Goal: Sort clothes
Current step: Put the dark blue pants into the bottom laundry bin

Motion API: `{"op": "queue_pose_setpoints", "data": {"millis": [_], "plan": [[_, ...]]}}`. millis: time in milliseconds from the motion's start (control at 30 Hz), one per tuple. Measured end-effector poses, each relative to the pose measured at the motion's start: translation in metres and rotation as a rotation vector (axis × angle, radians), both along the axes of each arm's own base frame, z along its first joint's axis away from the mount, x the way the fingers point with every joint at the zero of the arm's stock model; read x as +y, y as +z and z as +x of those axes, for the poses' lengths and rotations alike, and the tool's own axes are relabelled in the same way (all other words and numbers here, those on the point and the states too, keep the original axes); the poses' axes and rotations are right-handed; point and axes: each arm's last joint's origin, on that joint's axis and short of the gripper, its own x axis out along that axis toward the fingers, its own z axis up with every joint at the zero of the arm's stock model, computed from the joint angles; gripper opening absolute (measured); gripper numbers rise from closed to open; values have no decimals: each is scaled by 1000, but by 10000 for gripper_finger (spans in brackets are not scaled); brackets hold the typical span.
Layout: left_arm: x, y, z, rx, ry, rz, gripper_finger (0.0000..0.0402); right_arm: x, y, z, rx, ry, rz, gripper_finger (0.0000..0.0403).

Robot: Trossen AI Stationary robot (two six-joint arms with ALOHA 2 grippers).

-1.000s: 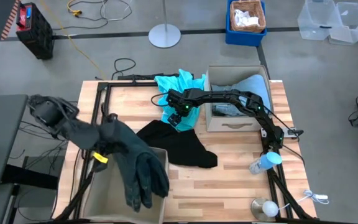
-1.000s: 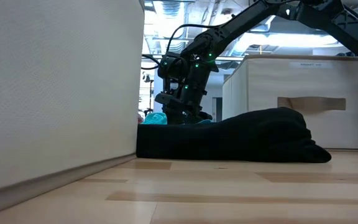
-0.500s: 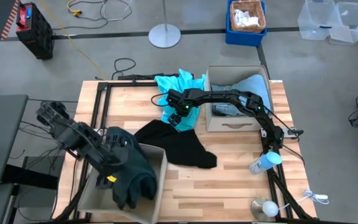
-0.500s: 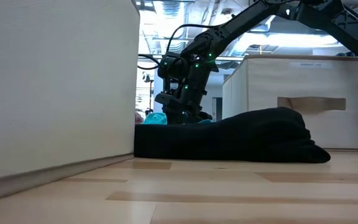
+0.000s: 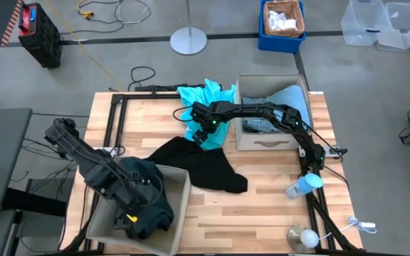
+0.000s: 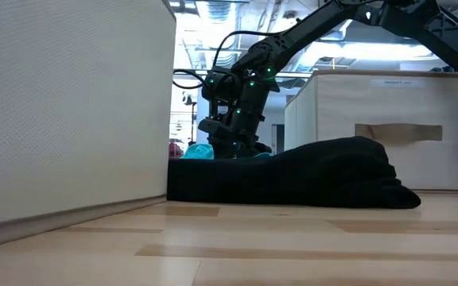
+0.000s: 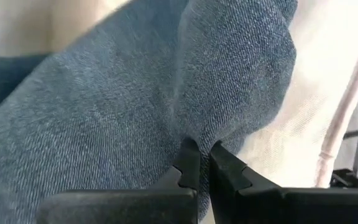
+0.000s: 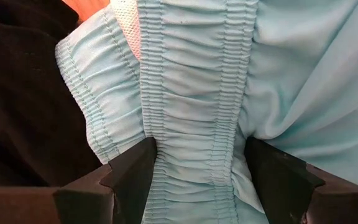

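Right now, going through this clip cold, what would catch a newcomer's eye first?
The left pincer, shut on the dark green garment, holds it down inside the near-left beige bin. At the table's middle the right pincer sits open astride the gathered band of the bright turquoise garment, beside the black garment spread flat on the wood.

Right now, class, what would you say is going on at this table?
A two-armed robot is sorting clothes. The left end effector is shut on the dark green garment and has it down inside the near beige bin. The right end effector is open, its fingers astride the bright turquoise garment at the table's far side. The black garment lies on the table between them, and a pale blue one sits in the far bin.
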Motion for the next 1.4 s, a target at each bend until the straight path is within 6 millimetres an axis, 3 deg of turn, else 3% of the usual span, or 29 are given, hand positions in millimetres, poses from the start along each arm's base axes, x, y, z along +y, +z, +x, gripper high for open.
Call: {"op": "queue_pose_setpoints", "data": {"millis": [100,267,500,633,767,900,1033,1167,1400], "plan": [[-2,-11,0,43,11,-14,4,0,0,0,0,0,0,276],[-2,-12,0,64,74,-25,17,0,0,0,0,0,0,276],[-2,-11,1,86,160,-38,121,0,0,0,0,0,0,276],[-3,4,0,102,131,-130,187,0,0,0,-1,2,-1,276],[1,34,-1,41,126,-217,213,0,0,1,-6,5,-4,276],[8,63,-3,-130,164,-199,216,-1,0,1,-16,6,-8,276],[19,67,-4,-266,287,9,211,-1,1,2,-25,6,-11,276],[21,51,-4,-204,324,126,175,-1,1,2,-26,6,-11,276],[18,1,-4,2,322,220,73,-2,1,2,-27,6,-12,276]]}}
